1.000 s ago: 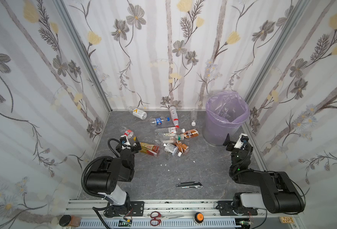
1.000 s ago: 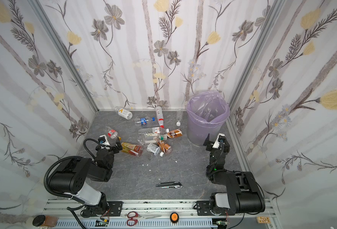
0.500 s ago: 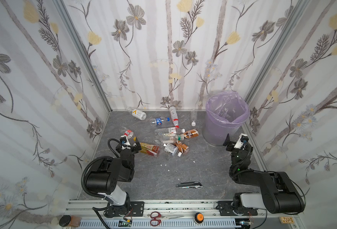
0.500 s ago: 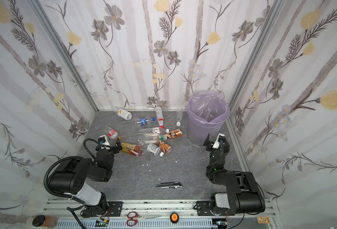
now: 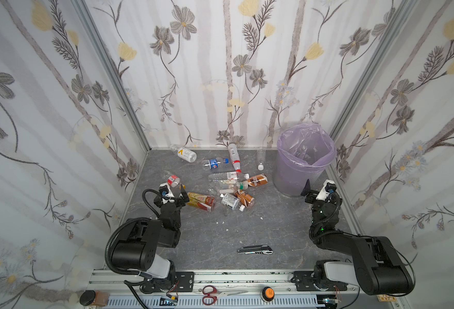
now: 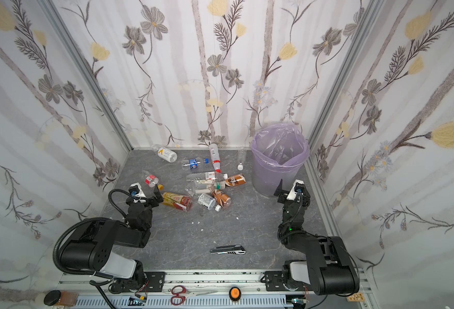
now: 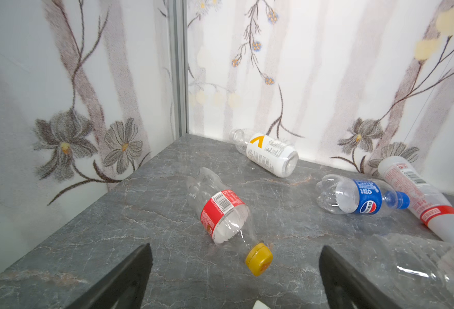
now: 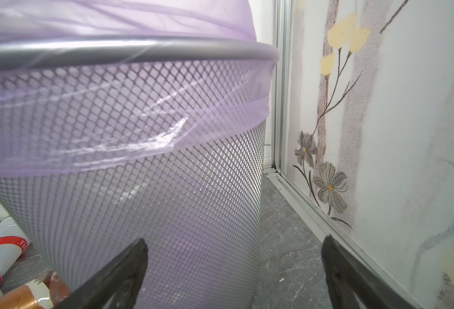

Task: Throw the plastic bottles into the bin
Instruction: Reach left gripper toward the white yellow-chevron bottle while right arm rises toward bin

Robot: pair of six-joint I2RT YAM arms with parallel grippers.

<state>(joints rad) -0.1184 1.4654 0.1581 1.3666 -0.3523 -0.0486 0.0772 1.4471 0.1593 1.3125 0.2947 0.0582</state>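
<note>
Several plastic bottles lie scattered on the grey floor, in both top views. The bin, lined with a lavender bag, stands at the back right. My left gripper is open just in front of a clear red-labelled bottle with a yellow cap, touching nothing. The left wrist view has the gripper wide apart over the floor, with a white bottle, a blue-labelled bottle and a crushed clear bottle beyond. My right gripper is open and empty, close to the bin's mesh wall.
A grey folding knife lies on the floor near the front. Scissors and an orange button sit on the front rail. A clear bottle with a white cap lies left of the bin. Flowered walls close in three sides.
</note>
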